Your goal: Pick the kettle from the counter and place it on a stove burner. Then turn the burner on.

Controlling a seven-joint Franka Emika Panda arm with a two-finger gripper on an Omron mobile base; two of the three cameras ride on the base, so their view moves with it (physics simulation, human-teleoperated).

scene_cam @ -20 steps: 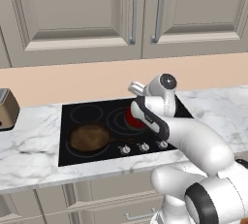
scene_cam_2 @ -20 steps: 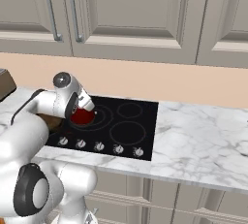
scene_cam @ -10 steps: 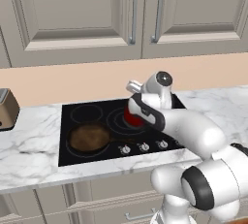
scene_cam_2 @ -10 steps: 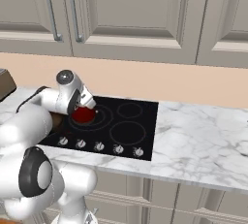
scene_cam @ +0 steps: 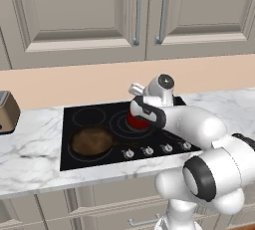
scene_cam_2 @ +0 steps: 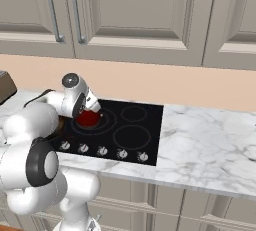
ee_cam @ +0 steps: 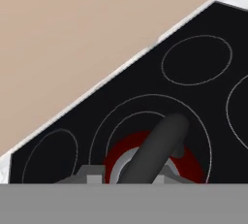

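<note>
The red kettle point(scene_cam: 136, 121) sits inside the double-ringed burner point(ee_cam: 150, 136) near the middle of the black cooktop point(scene_cam: 89, 114), a little toward its back edge. The gripper point(ee_cam: 128, 178) is clamped on the kettle's black arched handle point(ee_cam: 157, 148). A brown pan point(scene_cam: 92, 141) lies at the cooktop's front left, over a burner below grey cabinets point(scene_cam: 124, 15).

Kettle point(scene_cam: 136, 121) and hand point(scene_cam: 141, 115) further left, over double-ring burner point(ee_cam: 150, 121).
</note>
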